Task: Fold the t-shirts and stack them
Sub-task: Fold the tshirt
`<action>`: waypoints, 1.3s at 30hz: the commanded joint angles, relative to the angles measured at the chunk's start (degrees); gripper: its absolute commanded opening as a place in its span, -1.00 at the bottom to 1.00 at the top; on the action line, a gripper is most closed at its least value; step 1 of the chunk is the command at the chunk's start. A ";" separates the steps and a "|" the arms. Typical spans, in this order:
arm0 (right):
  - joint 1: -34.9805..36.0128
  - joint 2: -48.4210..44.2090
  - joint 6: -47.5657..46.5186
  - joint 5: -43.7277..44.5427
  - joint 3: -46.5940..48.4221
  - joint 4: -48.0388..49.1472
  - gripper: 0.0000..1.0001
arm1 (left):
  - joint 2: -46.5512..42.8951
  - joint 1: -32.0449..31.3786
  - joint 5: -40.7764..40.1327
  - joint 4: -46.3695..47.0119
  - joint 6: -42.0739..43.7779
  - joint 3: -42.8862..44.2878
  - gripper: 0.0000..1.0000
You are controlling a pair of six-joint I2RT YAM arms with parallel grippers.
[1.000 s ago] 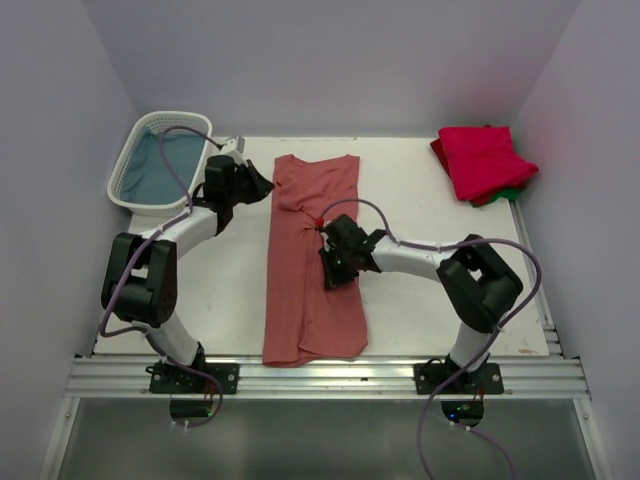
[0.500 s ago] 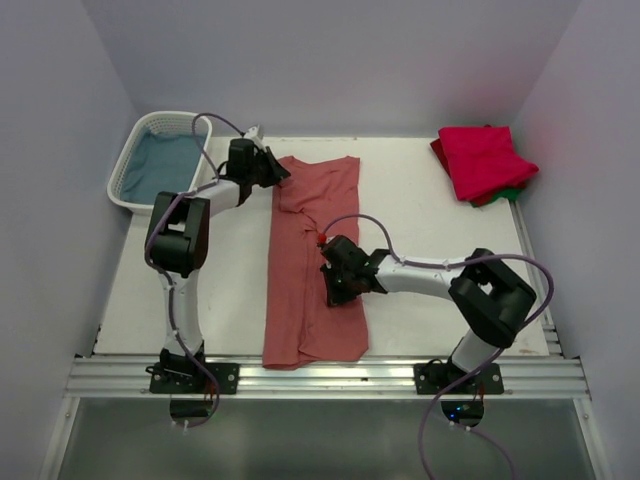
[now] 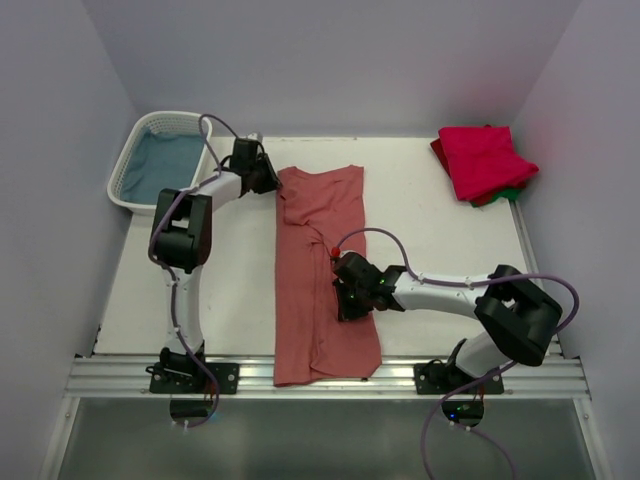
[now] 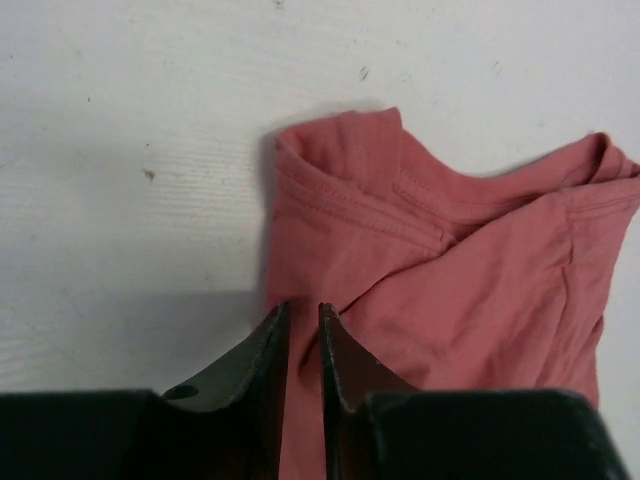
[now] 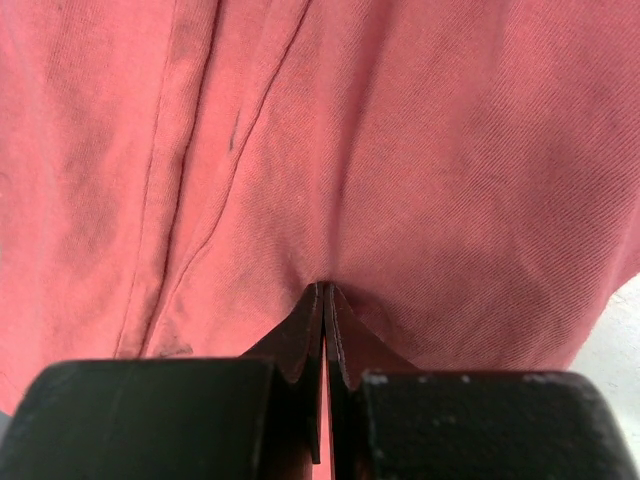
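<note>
Across the desk (image 3: 440,230), with the left claw (image 4: 302,312) barely parted, the right claw (image 5: 323,290) clamped on the salmon-red t-shirt (image 3: 305,260) may drag it crooked.

A spread t-shirt (image 3: 320,260) lies lengthwise in the middle of the counter (image 3: 440,250), from the far side down to the near edge, between the bases of the two arms. A basket (image 3: 125,185) stands at the far left corner with a cloth (image 3: 165,165) in it, well apart from the stack of folded t-shirts (image 3: 485,160) in the far right corner. The left tool (image 3: 272,180) is at the far left corner of the spread t-shirt, and the right tool (image 3: 346,303) is on its near right part.
</note>
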 commanded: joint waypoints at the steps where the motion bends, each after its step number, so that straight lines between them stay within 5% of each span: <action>1: 0.28 1.06 -0.08 3.78 -1.96 -4.76 -1.00 | -5.52 0.41 -2.24 -2.22 4.00 -2.44 -0.55; 4: 0.28 2.55 -0.34 2.91 -1.35 -3.88 -1.00 | -7.64 0.41 -1.89 -1.34 6.73 -4.46 -0.27; 10: 0.28 3.97 -1.05 2.90 0.06 -4.14 -1.00 | -6.68 0.41 2.06 -0.46 9.02 -4.55 -0.21; 26: 0.28 6.60 -1.05 2.38 -0.82 -2.65 -1.00 | -7.73 0.32 9.97 9.81 8.58 -9.47 -0.33; 34: 0.28 6.25 -1.40 2.46 -0.47 -2.91 -1.00 | -3.25 0.41 8.83 6.74 8.49 -5.79 -0.38; 39: 0.28 6.16 -1.22 2.29 -1.26 -2.74 -1.00 | -2.89 0.41 8.39 6.74 8.40 -5.70 -0.75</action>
